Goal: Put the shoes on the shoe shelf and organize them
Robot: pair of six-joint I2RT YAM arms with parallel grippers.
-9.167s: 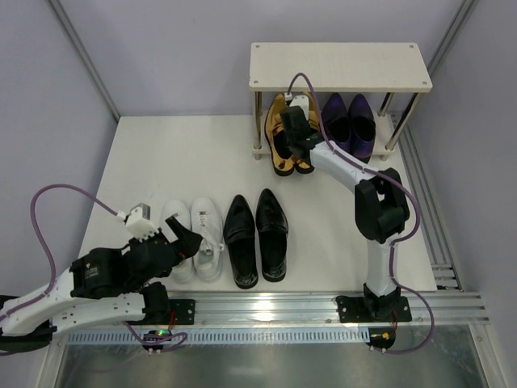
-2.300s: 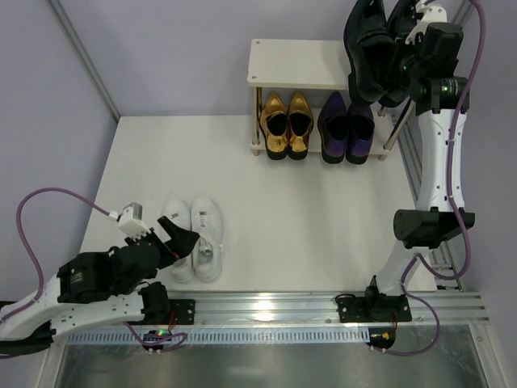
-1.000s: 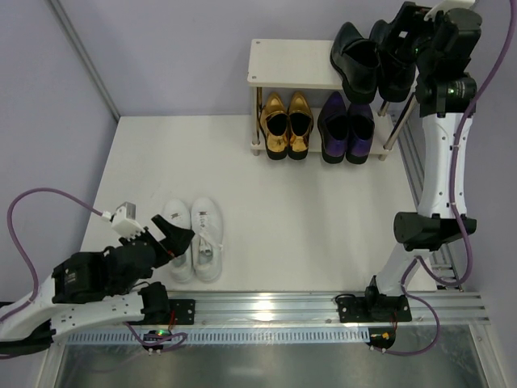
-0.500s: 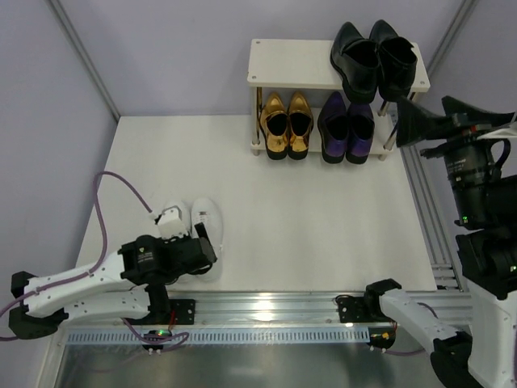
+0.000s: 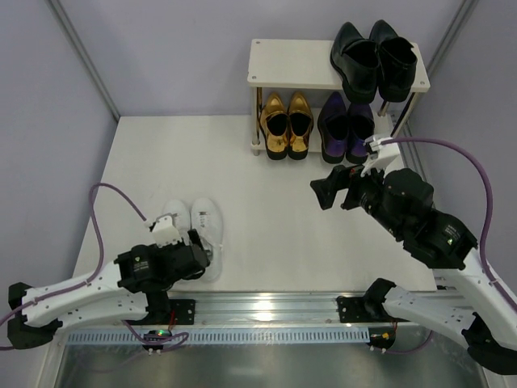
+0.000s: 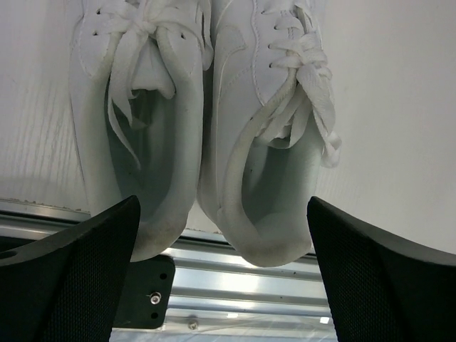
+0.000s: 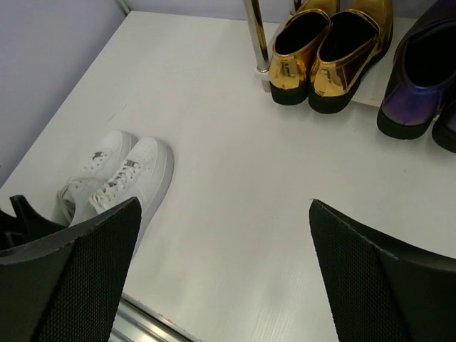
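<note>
The white sneakers [image 5: 207,220] stand side by side at the table's near left, heels toward the rail. My left gripper [image 5: 196,257] hangs open just over their heels; in the left wrist view its fingers flank both sneakers [image 6: 246,107] with the gripper [image 6: 222,206] around nothing. On the shoe shelf [image 5: 292,65], the black loafers [image 5: 376,50] sit on the top board's right half. Below are the gold loafers [image 5: 287,125] on the left and the purple loafers [image 5: 347,129] on the right. My right gripper [image 5: 333,190] hovers open and empty above the table in front of the shelf.
The right wrist view shows the gold loafers [image 7: 328,50], a purple loafer [image 7: 420,92], a silver shelf leg [image 7: 255,35] and the sneakers [image 7: 114,178] far left. A metal rail [image 5: 266,311] runs along the near edge. Grey walls close in left and right.
My right arm has swung away from the shelf top to above the table, leaving the black loafers on the top board. My left gripper has come down over the sneakers' heels.
</note>
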